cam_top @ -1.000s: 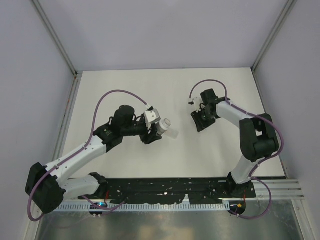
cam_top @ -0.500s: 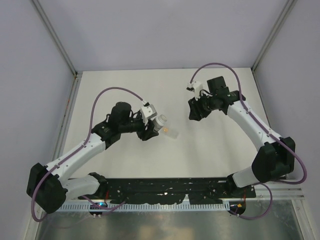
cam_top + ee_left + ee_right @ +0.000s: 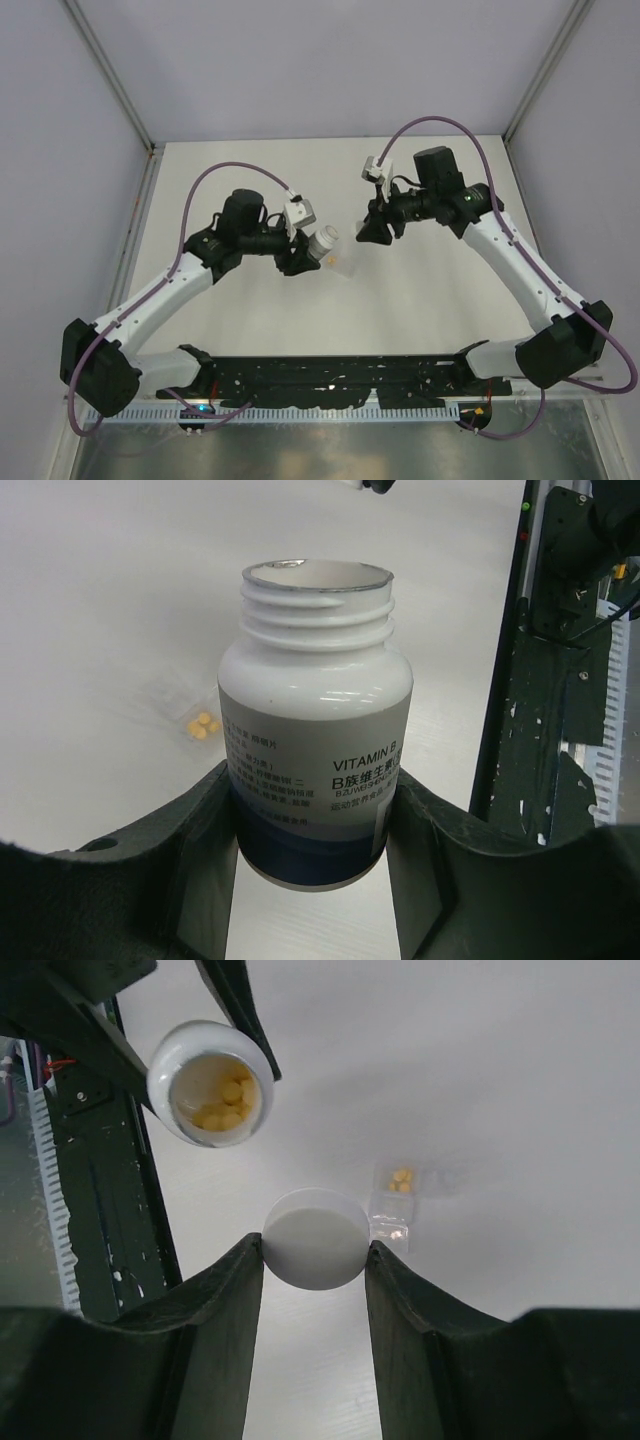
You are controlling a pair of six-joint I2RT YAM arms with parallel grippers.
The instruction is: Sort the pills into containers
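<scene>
My left gripper (image 3: 300, 258) is shut on the white vitamin bottle (image 3: 313, 720), uncapped, held above the table; it also shows in the top view (image 3: 321, 240). In the right wrist view the bottle's open mouth (image 3: 215, 1095) shows several orange pills (image 3: 222, 1105) inside. My right gripper (image 3: 372, 230) is shut on the white cap (image 3: 316, 1238), to the right of the bottle. The clear packet (image 3: 395, 1205) lies flat on the table with a few orange pills (image 3: 402, 1180) in it; it also shows in the left wrist view (image 3: 195, 715) and in the top view (image 3: 343, 265).
The black base rail (image 3: 330, 375) runs along the near edge. Grey enclosure walls (image 3: 60, 150) stand at the sides and back. The white table (image 3: 430, 300) spreads around the arms.
The right arm has swung left and forward, bringing the cap closer to the bottle. The left gripper with the bottle has shifted slightly up and left.
</scene>
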